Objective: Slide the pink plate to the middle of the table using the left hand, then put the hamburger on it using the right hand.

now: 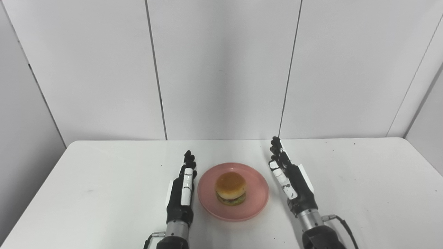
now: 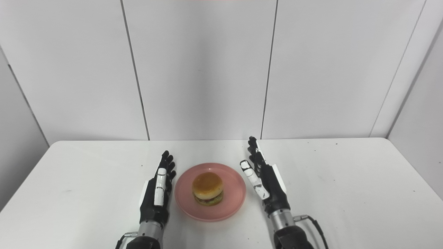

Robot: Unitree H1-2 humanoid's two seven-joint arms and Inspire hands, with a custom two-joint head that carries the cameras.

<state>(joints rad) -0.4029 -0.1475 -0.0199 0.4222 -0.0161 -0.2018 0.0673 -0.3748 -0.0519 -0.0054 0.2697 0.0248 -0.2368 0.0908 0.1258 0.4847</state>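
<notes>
A pink plate (image 1: 258, 204) sits in the middle of the white worktop (image 1: 363, 193), near the front edge. The hamburger (image 1: 231, 188) stands on the plate, right side up, with its brown bun on top. The left robot hand (image 1: 182, 193) is just beside the plate on its left, fingers straight and apart, holding nothing. The right robot hand (image 1: 290, 180) is near the plate on its right, also wide and holding nothing. Neither hand touches the plate.
</notes>
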